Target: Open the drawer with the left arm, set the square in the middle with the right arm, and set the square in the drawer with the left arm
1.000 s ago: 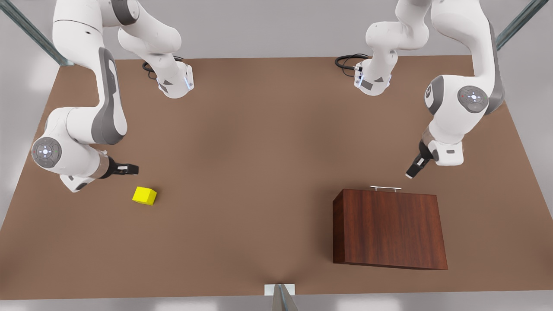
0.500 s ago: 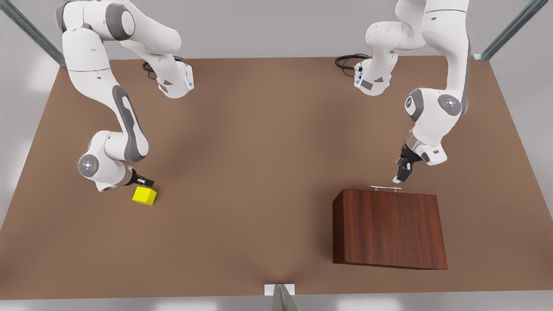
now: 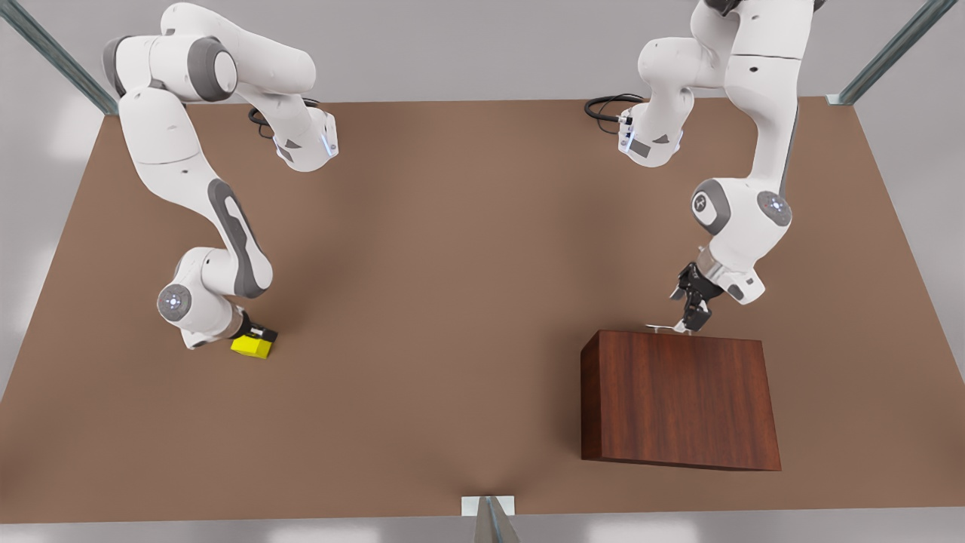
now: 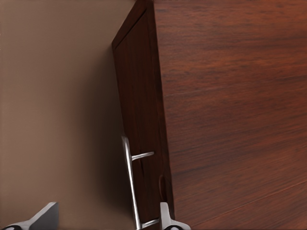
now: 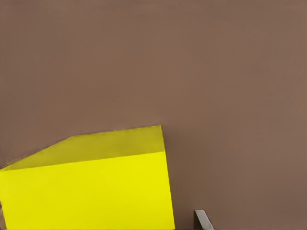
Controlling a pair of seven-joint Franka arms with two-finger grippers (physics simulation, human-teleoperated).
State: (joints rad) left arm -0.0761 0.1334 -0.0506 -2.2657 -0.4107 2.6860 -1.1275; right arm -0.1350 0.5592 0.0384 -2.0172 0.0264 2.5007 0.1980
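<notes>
The square [image 3: 255, 348] is a small yellow cube on the table at the front view's left. My right gripper [image 3: 260, 334] is down over it. In the right wrist view the square [image 5: 91, 191] looms close, and one fingertip [image 5: 202, 220] stands a little off its side, so the gripper is open. The drawer [image 4: 141, 110] is shut in the dark wooden cabinet [image 3: 678, 400] at the front view's right. My left gripper [image 3: 690, 320] is at the drawer's silver handle [image 3: 667, 327]. It is open, with the handle [image 4: 129, 182] between its spread fingers [image 4: 165, 216].
The brown table [image 3: 452, 264] stretches bare between the two arms. Both arm bases [image 3: 305, 143] stand at the far edge with black cables. Metal frame posts rise at the table's corners and at the near edge [image 3: 488, 516].
My right gripper has come down from beside the square to directly over it. My left gripper has dropped toward the cabinet and reached the drawer handle. The drawer and the square have not moved.
</notes>
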